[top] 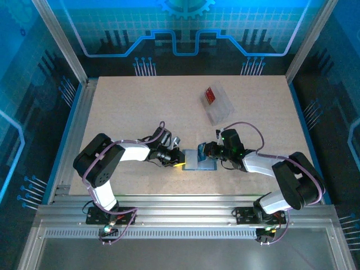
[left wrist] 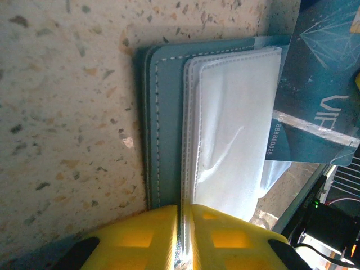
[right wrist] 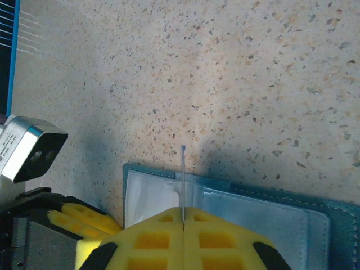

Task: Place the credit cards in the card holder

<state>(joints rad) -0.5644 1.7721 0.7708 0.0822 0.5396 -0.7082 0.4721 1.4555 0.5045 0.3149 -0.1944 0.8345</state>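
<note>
Left gripper: its yellow fingers are pressed together on a thin layer at the near edge of the card holder. I judge that this pinch fixes the holder in place and perhaps lifts a pocket edge, so that a card can enter.
Card holder: it lies open and flat on the table, between the two grippers, with the pale inner pockets facing up.
Right gripper: it is closed on the blue card. In the right wrist view the card appears only as a thin line coming out from between the fingers.
Blue card: it hangs tilted over the far side of the holder, its lower edge near the pockets. I cannot tell whether it touches them. It seems to be held by one end so that the free end can slide into a slot.
Red card: it lies in the clear tray, well apart from the holder, not yet taken.
Step in hand: probably the insertion of the first card.
Risk: the card can miss the pocket mouth and bend.
</note>
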